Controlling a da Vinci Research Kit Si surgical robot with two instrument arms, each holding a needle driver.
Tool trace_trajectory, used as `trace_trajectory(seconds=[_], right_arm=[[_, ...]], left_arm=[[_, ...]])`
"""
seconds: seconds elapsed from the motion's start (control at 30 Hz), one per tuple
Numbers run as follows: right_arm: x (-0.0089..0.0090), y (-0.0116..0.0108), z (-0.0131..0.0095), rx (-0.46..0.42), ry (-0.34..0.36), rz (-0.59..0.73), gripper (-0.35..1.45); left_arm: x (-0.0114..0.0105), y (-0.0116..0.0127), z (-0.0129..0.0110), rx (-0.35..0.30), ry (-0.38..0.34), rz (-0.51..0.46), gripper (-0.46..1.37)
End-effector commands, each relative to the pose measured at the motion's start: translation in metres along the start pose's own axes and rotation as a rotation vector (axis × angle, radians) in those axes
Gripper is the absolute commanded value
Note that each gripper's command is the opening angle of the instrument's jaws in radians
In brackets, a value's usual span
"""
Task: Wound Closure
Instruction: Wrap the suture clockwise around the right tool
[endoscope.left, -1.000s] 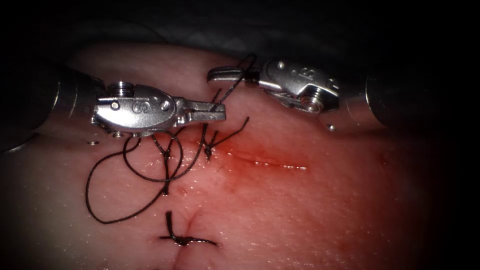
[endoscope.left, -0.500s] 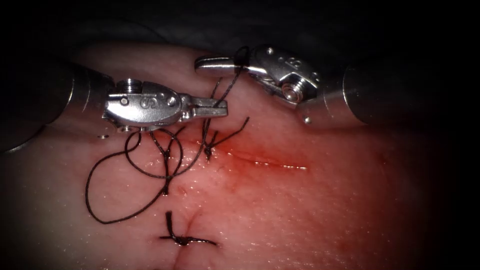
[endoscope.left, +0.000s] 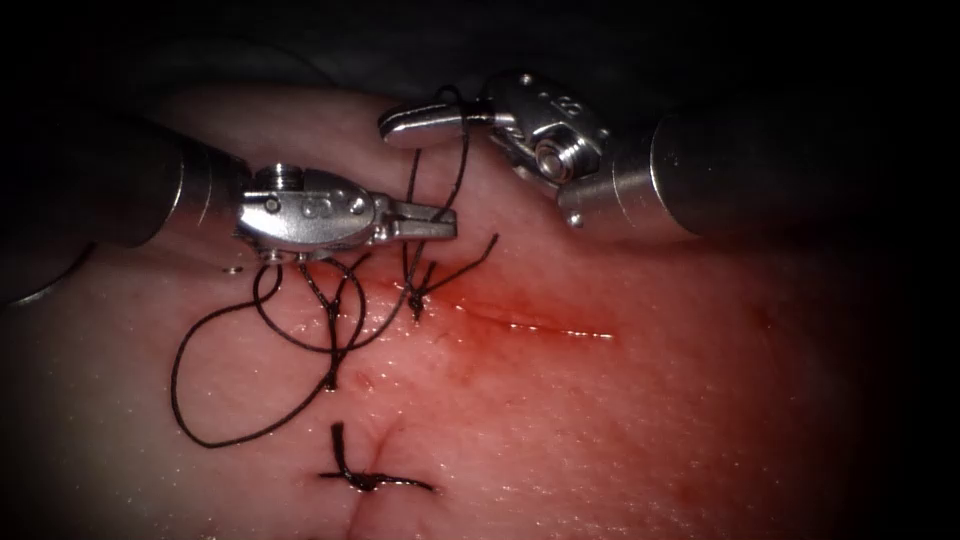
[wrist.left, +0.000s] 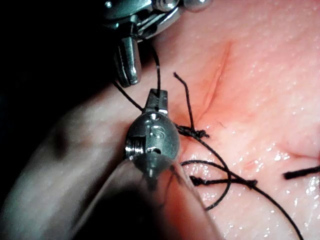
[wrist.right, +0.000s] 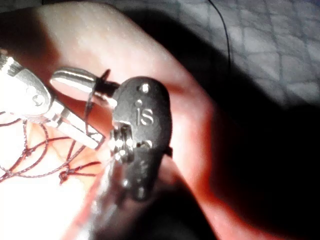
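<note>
My left tool (endoscope.left: 445, 221) comes in from the left with its jaws shut on the dark thread (endoscope.left: 412, 170), just above the knot (endoscope.left: 415, 297) at the left end of the cut (endoscope.left: 530, 324). From the knot the thread rises and winds in a loop around my right tool (endoscope.left: 395, 122), whose jaws are shut with nothing between them, up and left of the cut. In the left wrist view my left tool (wrist.left: 157, 97) pinches the thread below the right tool (wrist.left: 129, 75). The right wrist view has the loop across the right tool (wrist.right: 62, 77).
Slack thread (endoscope.left: 200, 420) lies in wide loops on the tissue (endoscope.left: 620, 430) left of the cut. A finished stitch (endoscope.left: 365, 480) with cut ends sits lower down. Red fluid (endoscope.left: 480, 360) stains the tissue around the cut. A short thread tail (endoscope.left: 470, 258) sticks up from the knot.
My right tool has swung left and upward, its wrist turning, with the thread loop still around its jaws. My left tool has edged a little to the right, holding the thread.
</note>
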Motion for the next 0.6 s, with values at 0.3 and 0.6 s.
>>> trace_trajectory(seconds=[0.3,0.6], right_arm=[[0.0001,-0.0006,-0.0003,0.146,-0.153,0.023,-0.35],[0.0002,-0.0008,-0.0005,0.231,-0.378,0.040,-0.35]], left_arm=[[0.0003,-0.0012,0.0005,-0.019,0.002,-0.011,-0.35],[0.0006,-0.0009,0.0000,-0.038,0.004,-0.020,-0.35]])
